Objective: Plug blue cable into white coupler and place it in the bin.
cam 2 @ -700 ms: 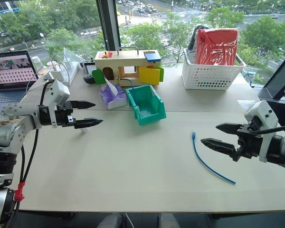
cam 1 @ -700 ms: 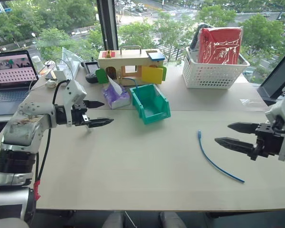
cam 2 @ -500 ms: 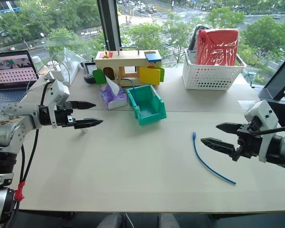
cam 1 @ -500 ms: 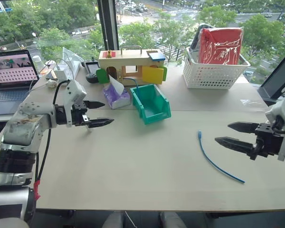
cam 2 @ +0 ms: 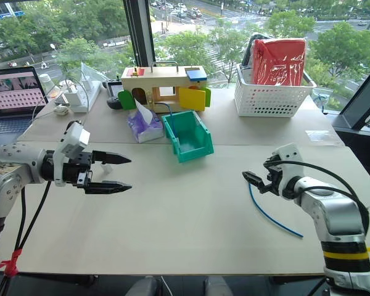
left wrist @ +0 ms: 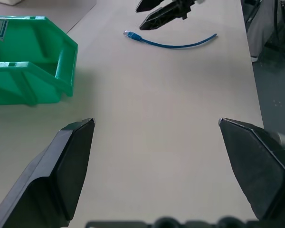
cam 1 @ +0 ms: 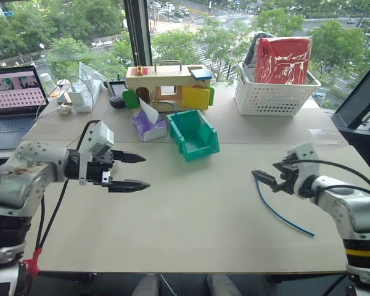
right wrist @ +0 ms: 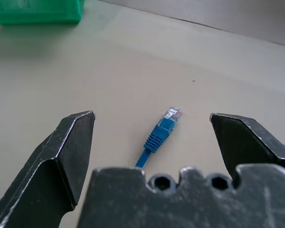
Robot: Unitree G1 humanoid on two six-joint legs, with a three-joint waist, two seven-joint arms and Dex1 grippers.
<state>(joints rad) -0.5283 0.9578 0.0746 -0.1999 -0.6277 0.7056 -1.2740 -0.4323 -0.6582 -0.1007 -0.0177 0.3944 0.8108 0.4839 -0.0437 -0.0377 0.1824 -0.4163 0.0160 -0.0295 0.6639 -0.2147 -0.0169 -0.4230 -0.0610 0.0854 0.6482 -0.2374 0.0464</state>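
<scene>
The blue cable lies loose on the table at the right, its plug end pointing toward the green bin. My right gripper hovers open just over that plug end, a finger on each side and nothing held. At the left, my left gripper is open and empty, pointing right across the table. A tiny white piece on the table between its fingers looks like the white coupler; I cannot tell for certain. The left wrist view shows the bin, the cable and the right gripper.
Left of the bin stands a purple tissue pack, and behind the bin a wooden toy house. A white basket with a red bag is at the back right. A laptop and power strip sit at the back left.
My right gripper has swung left and down to the cable's plug end. My left gripper has shifted nearer. Cable and bin have not moved.
</scene>
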